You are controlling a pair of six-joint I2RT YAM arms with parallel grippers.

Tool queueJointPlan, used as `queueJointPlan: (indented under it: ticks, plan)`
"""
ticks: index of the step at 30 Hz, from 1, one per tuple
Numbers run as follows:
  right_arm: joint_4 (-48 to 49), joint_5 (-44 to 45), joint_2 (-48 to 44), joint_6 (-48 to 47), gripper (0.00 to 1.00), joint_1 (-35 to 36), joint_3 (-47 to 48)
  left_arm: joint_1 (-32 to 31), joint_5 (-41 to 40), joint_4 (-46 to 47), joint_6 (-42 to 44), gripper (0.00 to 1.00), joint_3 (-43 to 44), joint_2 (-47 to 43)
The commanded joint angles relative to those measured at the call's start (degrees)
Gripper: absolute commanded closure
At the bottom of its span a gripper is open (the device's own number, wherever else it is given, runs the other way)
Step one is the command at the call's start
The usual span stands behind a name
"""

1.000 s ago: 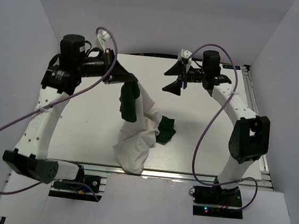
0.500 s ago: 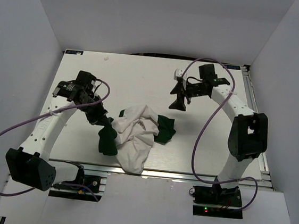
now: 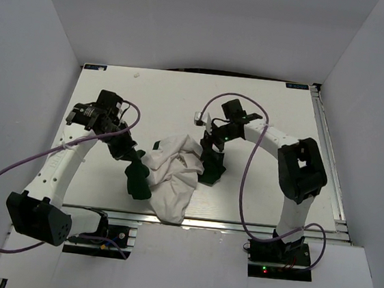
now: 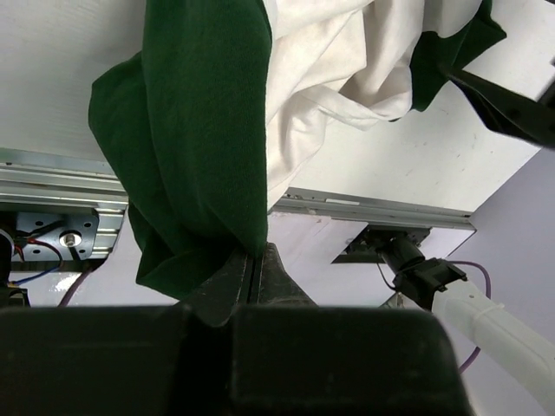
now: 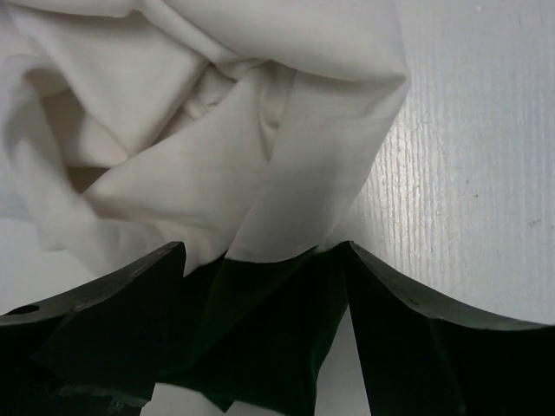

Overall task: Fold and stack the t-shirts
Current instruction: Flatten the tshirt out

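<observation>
A crumpled white t-shirt [image 3: 175, 176] lies in a heap at the table's middle front, its sleeves dark green. One green part [image 3: 136, 181] hangs at the heap's left, another green part [image 3: 213, 165] sticks out at its right. My left gripper [image 3: 134, 160] is shut on the green cloth [image 4: 195, 147], pinched between its jaws. My right gripper [image 3: 212, 145] is open, its fingers spread wide over the right green corner [image 5: 260, 338] and the white shirt's edge [image 5: 286, 156], holding nothing.
The white table [image 3: 269, 193] ends at a metal rail along its front edge [image 3: 225, 224]. White walls stand on the left, back and right. Purple cables loop from both arms.
My left gripper came down from the back left with the green cloth to the front left of the heap, then held still. My right gripper moved from the back to the heap's right side.
</observation>
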Motion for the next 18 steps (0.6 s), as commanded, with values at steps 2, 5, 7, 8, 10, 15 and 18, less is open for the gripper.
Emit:
queueJointPlan:
  ticks: [2,5,7,8,10,15,18]
  plan:
    - [7.3,5.8,3.4,8.7,0.24,0.2,1.6,0.0,-1.5,-1.1,0.0,1.0,3.7,-2.1]
    - [7.5,6.4,4.7,9.5,0.41,0.6,2.4,-0.1,-2.0,-1.5,0.0,1.0,5.3,-2.2]
    - [7.1,6.2,4.9,9.5,0.61,0.7,2.6,0.0,-2.9,-1.7,0.0,1.0,6.4,-2.0]
    - [6.8,5.9,4.3,9.4,0.86,0.6,3.3,0.0,-3.4,-1.7,-0.1,1.0,6.9,-1.7]
    - [6.0,6.4,2.8,8.7,1.0,0.5,3.6,0.0,-4.3,-1.4,0.0,1.0,8.9,-1.4]
    - [7.0,7.7,-5.2,8.9,1.0,-3.7,5.9,0.1,-8.5,1.5,1.2,1.0,16.6,1.8]
    - [4.9,7.4,-7.4,8.8,1.0,-8.1,12.7,0.4,-13.5,2.5,3.5,1.0,25.1,5.1]
